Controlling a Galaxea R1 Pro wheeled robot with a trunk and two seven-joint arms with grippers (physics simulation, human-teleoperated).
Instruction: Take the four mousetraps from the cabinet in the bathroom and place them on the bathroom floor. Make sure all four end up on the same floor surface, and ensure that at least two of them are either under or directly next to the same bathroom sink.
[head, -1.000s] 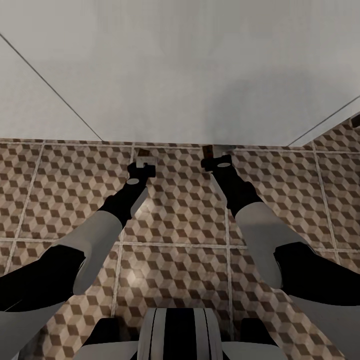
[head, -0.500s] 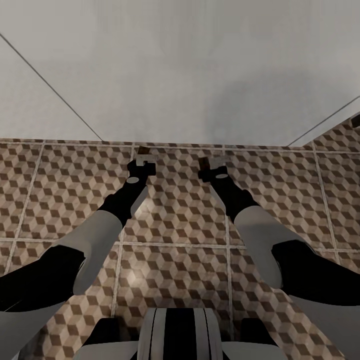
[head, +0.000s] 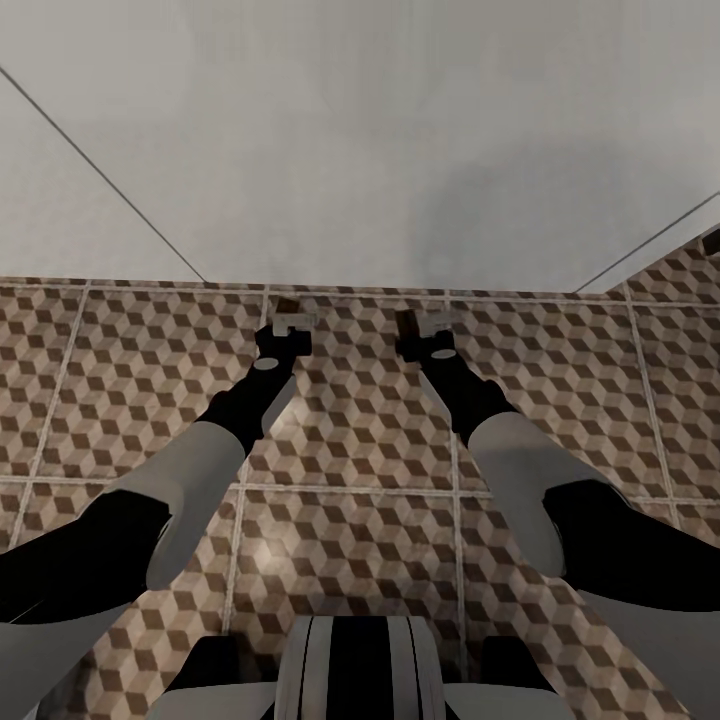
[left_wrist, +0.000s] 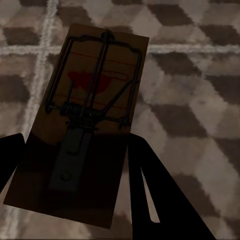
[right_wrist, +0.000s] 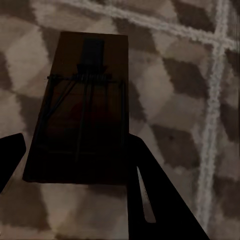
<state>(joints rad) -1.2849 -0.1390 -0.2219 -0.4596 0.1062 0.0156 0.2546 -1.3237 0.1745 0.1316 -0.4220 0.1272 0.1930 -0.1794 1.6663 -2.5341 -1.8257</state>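
Three cameras, one stretch of bathroom floor (head: 360, 430)

The head camera looks steeply down over both arms to the patterned tiles where they meet a pale wall (head: 380, 140). Each wrist camera peers along its own fingers from close range, nearly straight down at the same tiling, a mousetrap (left_wrist: 82, 125) before the left lens and a second mousetrap (right_wrist: 82, 105) before the right.

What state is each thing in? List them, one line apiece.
Left gripper: shut on a mousetrap, low over the floor.
Left mousetrap: held between the fingers, red mark and spring bar facing up.
Right gripper: shut on a mousetrap, low over the floor.
Right mousetrap: held between the fingers, in shadow.
Bathroom floor: patterned tiles, meeting the pale wall ahead.
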